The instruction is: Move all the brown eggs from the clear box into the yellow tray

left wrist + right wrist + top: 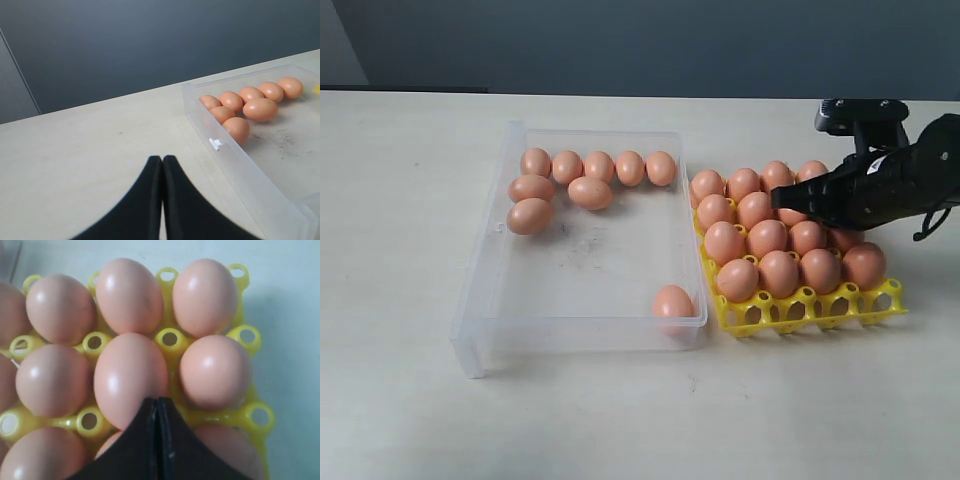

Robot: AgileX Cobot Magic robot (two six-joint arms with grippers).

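While the right gripper (pixel 778 197) hangs pinched shut and empty, brown eggs (pixel 131 375) lie just beneath it.

**Soft, even light; near parts blurred**

The exterior view is bright and evenly lit from above. The eggs (pixel 590 192) carry only dull, broad highlights on top. The box (pixel 580 335) throws a faint, soft-edged shadow on the table (pixel 400 400) along its near side. The wall (pixel 620 40) behind is dark, and the right arm (pixel 910 175) reads near-black with little detail. In the left wrist view the left gripper (pixel 161 159) is a blurred black shape, while the table beyond is sharp. In the right wrist view the right gripper (pixel 157 401) is equally soft-edged. There the eggs show small white glints and the table has a pale blue-green cast.
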